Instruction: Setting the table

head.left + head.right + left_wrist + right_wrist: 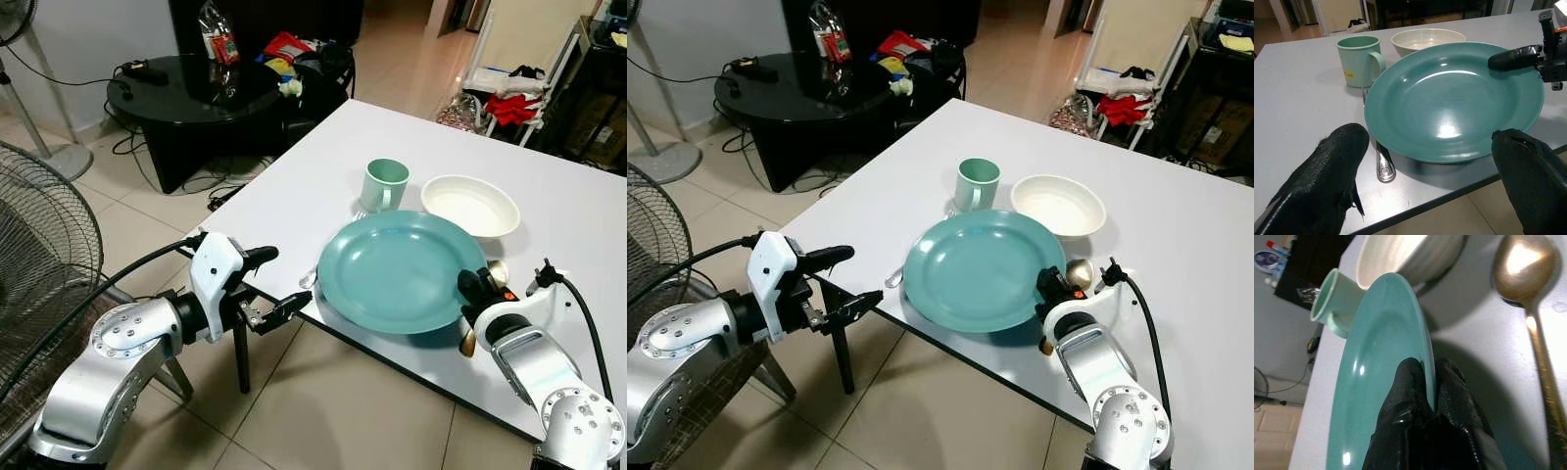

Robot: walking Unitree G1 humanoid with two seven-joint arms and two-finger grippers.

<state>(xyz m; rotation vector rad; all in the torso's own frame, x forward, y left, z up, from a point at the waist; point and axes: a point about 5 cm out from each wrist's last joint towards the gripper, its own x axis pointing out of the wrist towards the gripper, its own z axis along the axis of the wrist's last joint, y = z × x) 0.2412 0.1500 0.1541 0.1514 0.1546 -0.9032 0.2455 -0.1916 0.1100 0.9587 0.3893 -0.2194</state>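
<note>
Plate (397, 271), teal, hangs over desk (294, 201) near edge; right pincer (1431, 387) clamped on its rim, gold spoon (1528, 289) just beside. Left pincer (270, 283) gapes wide, empty, off the desk edge facing the plate. Mug (384, 184) and white bowl (471, 205) behind the plate; a steel utensil (1382, 161) pokes from under its rim.

A round black glass table (186, 93) stands beyond the near corner of the dining surface, on a tiled floor (343, 411). On it lie a clear bag with a red label (217, 34), a dark device with a cable (144, 70) and a heap of red, yellow and white items (289, 54). Black cables (132, 147) trail beneath it. A standing fan's grille (44, 255) fills the near left, and a second fan's base (61, 157) sits farther back. A white rack holding red cloth (514, 103) stands at the far right.
</note>
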